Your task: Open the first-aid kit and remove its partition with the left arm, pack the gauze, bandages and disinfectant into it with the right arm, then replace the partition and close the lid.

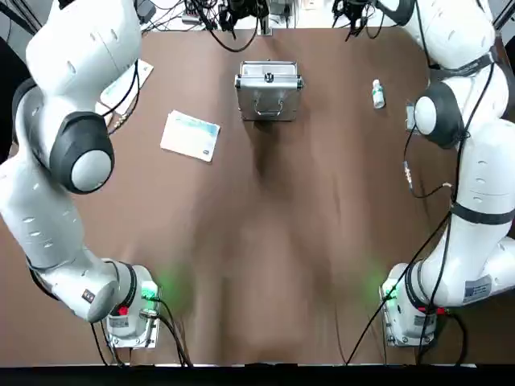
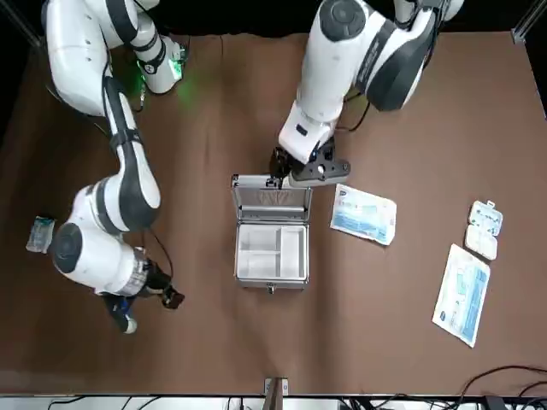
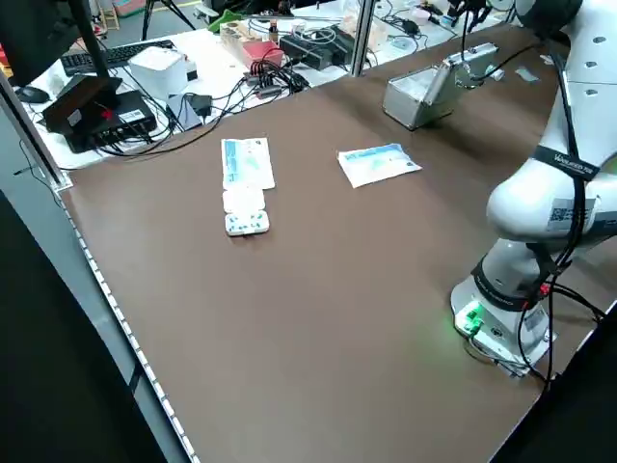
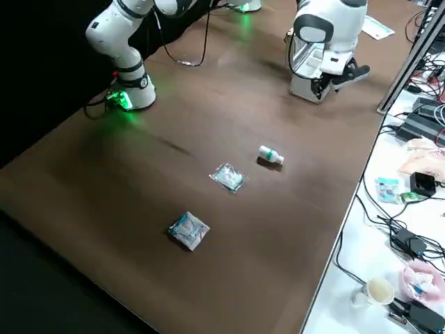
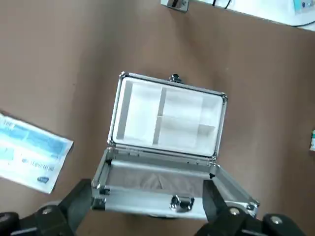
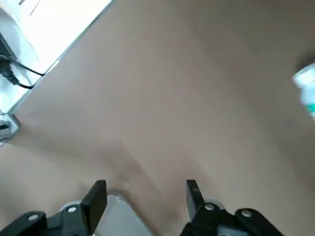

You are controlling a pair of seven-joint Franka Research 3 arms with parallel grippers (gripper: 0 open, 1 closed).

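the first-aid kit (image 2: 270,243) sits open toward the far middle of the brown bench (image 1: 265,265), well in from every edge, with bare bench round most of it. the lid (image 5: 170,184) is tipped up and back, and the left tool (image 5: 147,209) hangs right at its top edge, fingers spread wide to either side of the lid without clearly gripping it. the pale partition (image 5: 165,120) lies inside the case, its compartments showing.

on the left arm's side, a flat white-and-blue packet (image 2: 364,213) lies just beside the case; further out near that edge are another flat white-and-blue packet (image 2: 462,293) and a small white blister pack (image 2: 483,228).

the disinfectant (image 1: 377,93) lies on its side on the right arm's half, well apart from the case, with two small packets (image 4: 227,177) (image 4: 188,229) further out toward that edge. the right tool (image 6: 146,199) hovers over bare bench with its fingers apart and nothing between them. from overhead both tools show only in part at the top edge of the picture, and the packets' print is too small to read.
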